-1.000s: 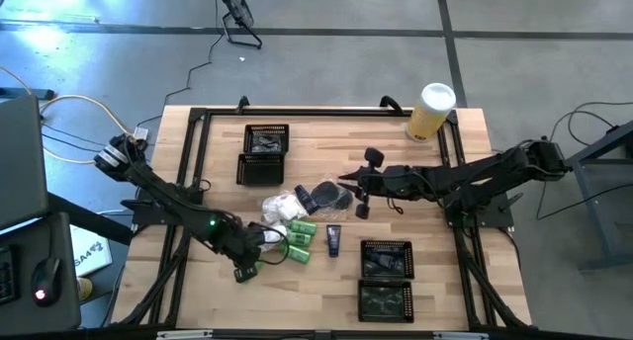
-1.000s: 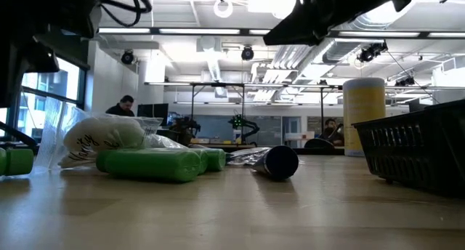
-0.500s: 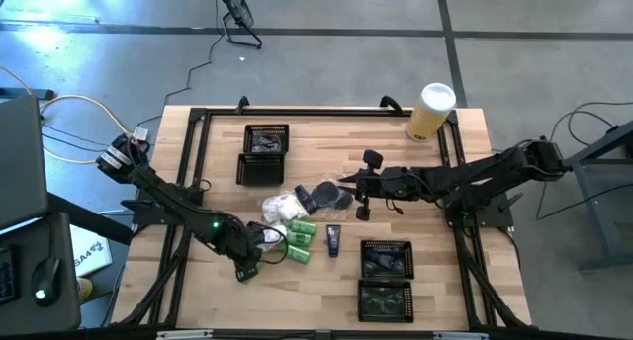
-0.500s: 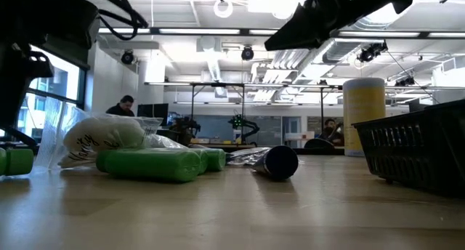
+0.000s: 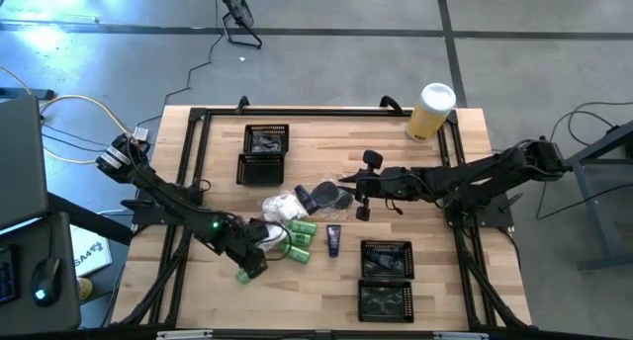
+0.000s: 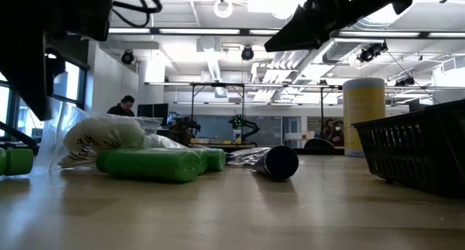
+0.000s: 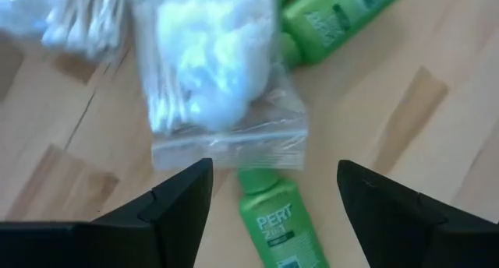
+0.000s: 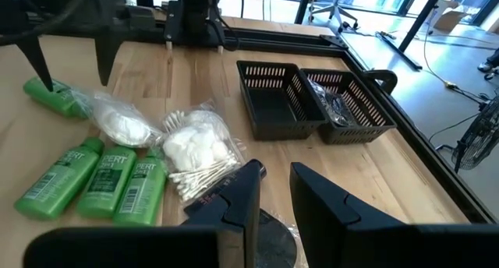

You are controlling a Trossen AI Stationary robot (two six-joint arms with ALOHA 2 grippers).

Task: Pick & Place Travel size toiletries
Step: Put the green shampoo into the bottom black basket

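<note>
- Travel size toiletries (image 5: pixel 302 219) sit bunched mid-table, between your two pairs of mesh trays (image 5: pixel 264 153).
- Your left gripper (image 7: pixel 269 192) is spread wide, empty, over a green bottle (image 7: pixel 269 225) beside a clear packet (image 7: pixel 214 81).
- Your right gripper (image 8: pixel 269 194) hovers near the pile, fingers narrowly apart, holding nothing.

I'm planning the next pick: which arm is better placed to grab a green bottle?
Left. The left gripper hangs open directly over a green bottle; the right gripper sits farther off, by the dark cases.
</note>
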